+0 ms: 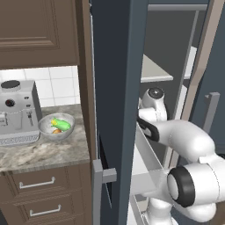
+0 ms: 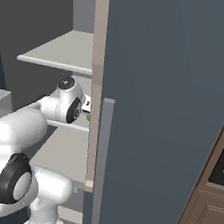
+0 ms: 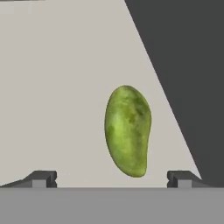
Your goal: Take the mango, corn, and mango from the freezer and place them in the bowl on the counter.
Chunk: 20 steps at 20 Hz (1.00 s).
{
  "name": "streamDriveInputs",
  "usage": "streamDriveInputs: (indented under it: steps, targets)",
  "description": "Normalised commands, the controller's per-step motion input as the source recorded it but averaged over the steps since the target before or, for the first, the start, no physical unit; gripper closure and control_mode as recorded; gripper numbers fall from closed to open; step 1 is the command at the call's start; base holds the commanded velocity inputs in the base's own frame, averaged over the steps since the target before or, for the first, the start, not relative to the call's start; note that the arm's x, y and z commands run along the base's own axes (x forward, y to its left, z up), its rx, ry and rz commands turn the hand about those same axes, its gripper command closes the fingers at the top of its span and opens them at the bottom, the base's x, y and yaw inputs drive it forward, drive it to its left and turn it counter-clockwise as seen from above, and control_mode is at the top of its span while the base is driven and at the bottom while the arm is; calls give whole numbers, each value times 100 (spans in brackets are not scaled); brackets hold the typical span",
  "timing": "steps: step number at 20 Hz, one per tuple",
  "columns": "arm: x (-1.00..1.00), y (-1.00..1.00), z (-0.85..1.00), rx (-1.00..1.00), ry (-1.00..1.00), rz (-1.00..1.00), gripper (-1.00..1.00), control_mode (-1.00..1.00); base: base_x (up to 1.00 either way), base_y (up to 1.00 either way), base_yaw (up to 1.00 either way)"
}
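Unlabelled green mango (image 3: 127, 130) on pale shelf (image 3: 65, 87), seemingly between spread fingers (image 3: 43, 179)

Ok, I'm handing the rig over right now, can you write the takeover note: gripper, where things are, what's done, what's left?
Gripper: open, empty, reaching into the freezer, jaws on either side of a green mango lying on a pale shelf, not touching it.
Bowl on the counter beside the coffee machine: something green and something orange in it, too small to name.
Left: grasp this mango, carry it to the bowl.
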Motion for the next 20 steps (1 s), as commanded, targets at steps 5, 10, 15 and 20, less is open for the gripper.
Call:
streamDriveInputs:
  steps: [5, 10, 15, 20]
  targets:
    - [24, -6, -4, 0, 0, -6, -100, -100, 0, 0, 0]
    - [20, -3, -4, 0, 0, -7, -100, -100, 0, 0, 0]
    - [4, -6, -10, 0, 1, -3, -100, -100, 0, 0, 0]
    - [0, -7, -13, 0, 1, 0, -100, -100, 0, 0, 0]
